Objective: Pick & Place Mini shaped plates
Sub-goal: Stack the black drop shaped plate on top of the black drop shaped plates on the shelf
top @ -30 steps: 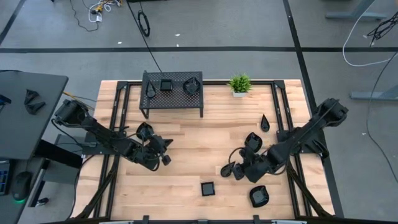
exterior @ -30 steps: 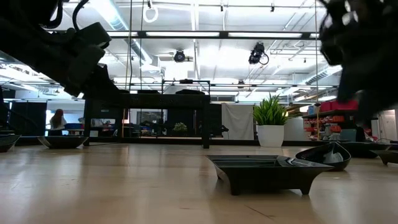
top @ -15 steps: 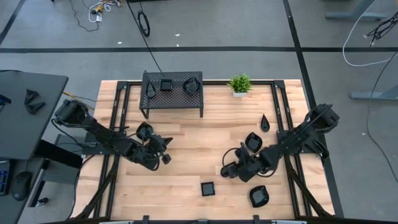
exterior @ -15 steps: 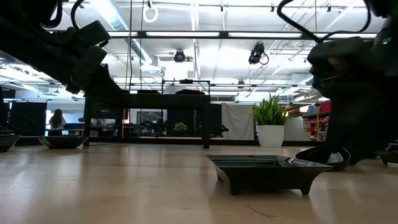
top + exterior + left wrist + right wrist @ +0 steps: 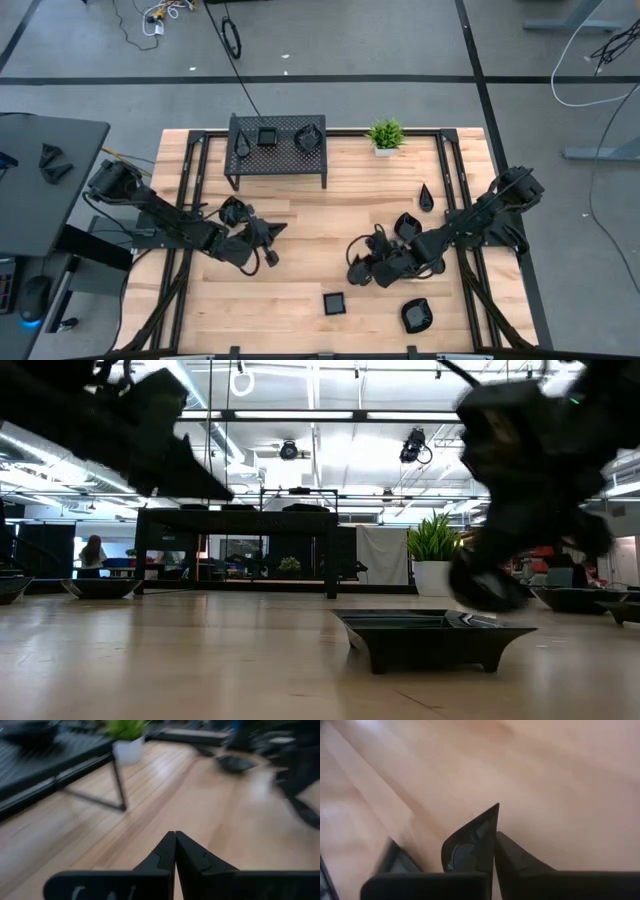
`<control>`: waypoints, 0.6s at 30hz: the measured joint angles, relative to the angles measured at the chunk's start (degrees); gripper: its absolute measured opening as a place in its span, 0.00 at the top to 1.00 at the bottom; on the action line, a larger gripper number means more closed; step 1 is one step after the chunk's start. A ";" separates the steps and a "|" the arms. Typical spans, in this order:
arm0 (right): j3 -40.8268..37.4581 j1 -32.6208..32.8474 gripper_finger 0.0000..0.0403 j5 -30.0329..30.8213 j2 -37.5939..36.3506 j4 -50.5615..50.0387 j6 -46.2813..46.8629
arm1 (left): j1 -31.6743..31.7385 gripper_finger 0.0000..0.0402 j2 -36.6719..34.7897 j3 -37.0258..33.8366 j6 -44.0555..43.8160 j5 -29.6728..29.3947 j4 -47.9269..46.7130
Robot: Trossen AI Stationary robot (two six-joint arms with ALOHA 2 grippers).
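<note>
Over on the right, the arm has slid across the counter (image 5: 300, 290) toward the middle, and its fingers, wide apart a moment ago, have snapped together. The right tool (image 5: 356, 272) now sits just above the wood near the middle of the counter. It looks pinched on the rim of a small black plate (image 5: 465, 851). From the low view, that plate (image 5: 487, 588) hangs under the tool, up off the wood. It was lying on the counter before.

The left tool (image 5: 272, 236) waits on the left half of the counter, in front of the rack (image 5: 285, 150). It has turned a little. Its two fingers (image 5: 165, 851) are pressed tight together with nothing between them.

The other little plates are spread around. A square plate (image 5: 334, 302) sits near the front edge, just in front of the right tool. A rounded plate (image 5: 416, 317) lies near the front right corner. Another plate (image 5: 407, 226) lies beside the right arm, and a teardrop plate (image 5: 426, 196) is farther back. One more plate (image 5: 232, 211) is close to the left arm. On top of the rack are a square dish (image 5: 267, 136) and a leaf dish (image 5: 308, 138).

A green plant (image 5: 385, 134) stands at the back, beside the rack. Far behind the counter, a person (image 5: 95, 550) is in the room.
</note>
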 joint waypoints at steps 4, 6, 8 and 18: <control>3.49 -1.90 0.97 5.84 0.00 0.23 -9.34 | 0.21 0.97 0.00 0.00 8.13 4.46 9.03; 4.51 -2.94 0.99 9.34 -0.02 2.55 -14.85 | 0.36 0.97 0.00 0.04 10.11 5.79 12.25; 4.83 -3.90 0.99 12.80 -0.02 7.20 -20.91 | 0.70 0.97 0.00 0.04 11.51 6.26 14.50; 4.92 -8.07 0.99 18.84 3.09 26.36 -39.77 | 7.79 0.89 0.00 0.11 12.69 22.36 18.69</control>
